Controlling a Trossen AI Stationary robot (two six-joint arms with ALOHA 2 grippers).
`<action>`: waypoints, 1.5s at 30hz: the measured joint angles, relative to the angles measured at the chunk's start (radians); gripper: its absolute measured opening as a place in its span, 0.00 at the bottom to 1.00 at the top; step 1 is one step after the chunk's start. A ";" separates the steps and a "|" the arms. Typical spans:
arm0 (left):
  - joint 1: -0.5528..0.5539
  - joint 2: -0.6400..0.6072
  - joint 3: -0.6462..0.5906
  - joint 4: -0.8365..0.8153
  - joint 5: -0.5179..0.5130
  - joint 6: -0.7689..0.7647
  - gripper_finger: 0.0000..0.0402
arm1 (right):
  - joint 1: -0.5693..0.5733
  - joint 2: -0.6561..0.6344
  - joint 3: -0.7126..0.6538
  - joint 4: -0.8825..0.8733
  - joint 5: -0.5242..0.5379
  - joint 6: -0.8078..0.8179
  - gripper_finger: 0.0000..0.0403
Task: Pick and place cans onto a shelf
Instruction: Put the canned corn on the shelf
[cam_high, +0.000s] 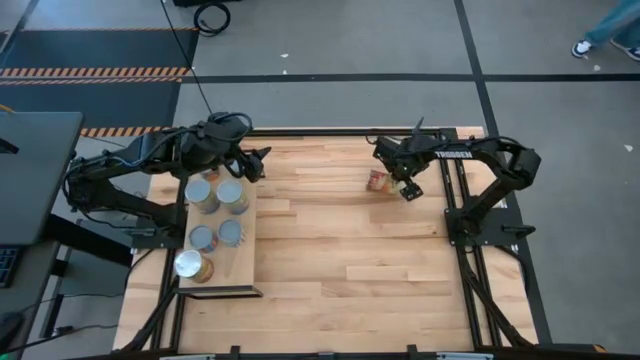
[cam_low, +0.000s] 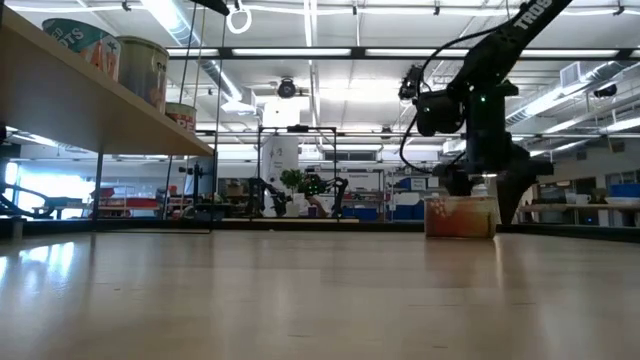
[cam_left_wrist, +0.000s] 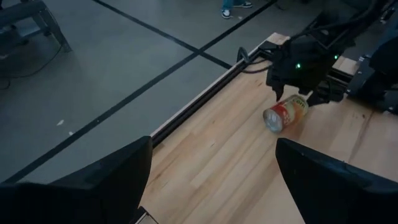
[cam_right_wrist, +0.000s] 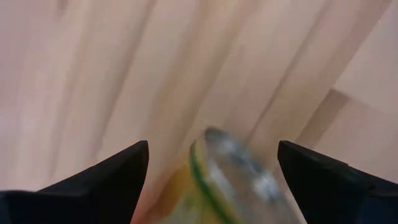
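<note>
Setting: a workshop hall with grey floor and strip lights; a striped-wood table (cam_high: 340, 250) carries everything.

Shelf (cam_high: 248, 262): pale board in a thin black frame, raised along the table's left side. At least six upright cans (cam_high: 231, 196) stand on it in the high view, silver tops showing; bare board remains along its inner edge.

Right arm: reaches in from the right side of the table. Right gripper (cam_high: 388, 177) is over the lone can (cam_high: 377, 181), fingers (cam_right_wrist: 106, 180) spread, the tin between them and not yet clasped.

Left arm: waits at the far end of the shelf, left gripper (cam_high: 258, 163) released and empty, pointing across the table.

Lone can: orange-labelled, lying on its side on the tabletop near the far edge, well apart from the shelf.

Step in hand, as judged: the pick of the lone can. The next move calls for closing squarely across the round body, which may roll, then lifting clear and carrying it leftward.

In the way: the left gripper near the shelf's far end and the standing cans crowding the landing spot. Open table lies between.
</note>
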 joint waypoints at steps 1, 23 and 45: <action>0.000 0.000 0.000 0.000 0.000 0.000 0.86 | 0.005 0.000 -0.016 0.026 -0.006 0.010 0.90; -0.126 -0.022 0.000 -0.085 0.000 -0.064 0.86 | 0.267 -0.111 -0.045 0.032 0.105 0.094 0.90; -0.303 -0.078 0.001 -0.124 -0.001 -0.101 0.86 | 0.423 -0.013 0.130 -0.045 0.075 0.113 0.90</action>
